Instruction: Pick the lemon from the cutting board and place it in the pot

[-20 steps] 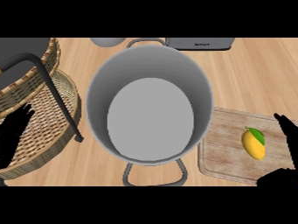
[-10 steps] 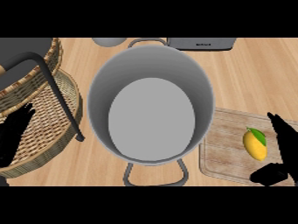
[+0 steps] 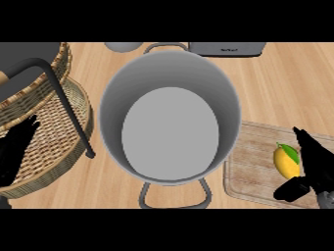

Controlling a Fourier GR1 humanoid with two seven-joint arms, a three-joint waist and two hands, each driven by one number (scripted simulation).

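1. The lemon (image 3: pixel 286 161) lies on the cutting board (image 3: pixel 252 164), not yet picked.
2. The right hand (image 3: pixel 320 169) is open just beside it, holding nothing.
3. Grasping and carrying to the pot (image 3: pixel 126 88) remain.

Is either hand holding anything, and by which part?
Nothing is held. The right hand is open beside the lemon on the cutting board; the left hand rests open.

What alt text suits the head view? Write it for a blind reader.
The robot's open right hand hovers beside a yellow lemon on a wooden cutting board, right of an empty grey pot. Its open left hand rests over a wicker basket at left.
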